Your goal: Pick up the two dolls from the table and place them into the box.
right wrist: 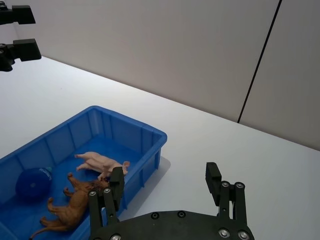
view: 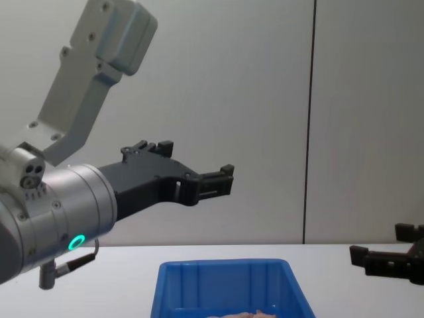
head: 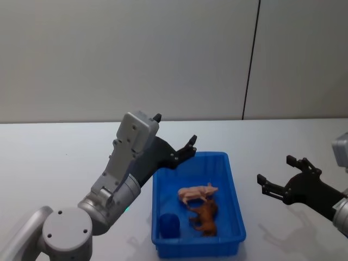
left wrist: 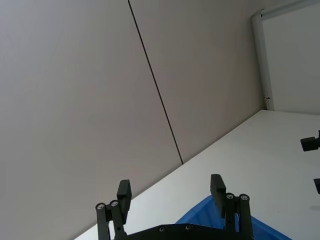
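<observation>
The left gripper point(head: 175, 137) hangs above the far left corner of the blue bin point(head: 236, 206), its fingers point(view: 227, 171) spread and empty. The right gripper point(head: 278, 176) hovers over the bench point(head: 54, 157) just right of the bin, fingers point(right wrist: 213, 176) likewise parted with nothing between them. Both dolls lie inside the bin: the pale pink pig point(head: 197, 192) touching the reddish-brown animal point(head: 205, 216), with a dark blue ball point(head: 168, 225) near the front left corner. The placing looks done; the remaining risk is an arm clipping the bin's rim while pulling away, which would shove the bin or jolt the toys.
</observation>
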